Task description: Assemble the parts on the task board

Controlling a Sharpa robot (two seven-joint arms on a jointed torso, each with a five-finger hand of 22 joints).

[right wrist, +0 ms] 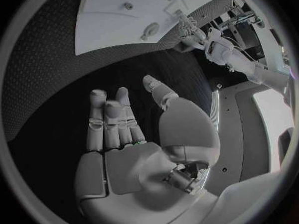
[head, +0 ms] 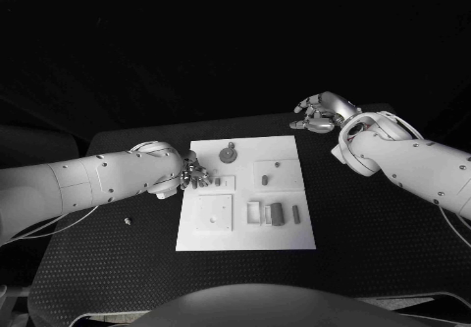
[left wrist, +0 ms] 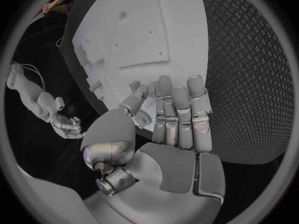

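Left hand (head: pixel 193 175) sits at the task board's (head: pixel 286 233) nine-o'clock edge, fingers curled and close together, holding nothing; the left wrist view shows the fingertips (left wrist: pixel 164 83) over the board's rim. Right hand (head: pixel 320 113) hovers off the board at one o'clock, above the black table (head: pixel 382 238), spread and also empty. Parts: a round part (head: pixel 228 153) at twelve o'clock, a small peg (head: pixel 264 180) near centre, upright blocks (head: pixel 275 214) toward five o'clock. One small loose piece (head: pixel 128 221) lies on the table at my eight o'clock, well apart from the board. Hazard, as I judge it: my left fingers could nudge the board sideways, misaligning every slot, or topple the blocks when reaching across.
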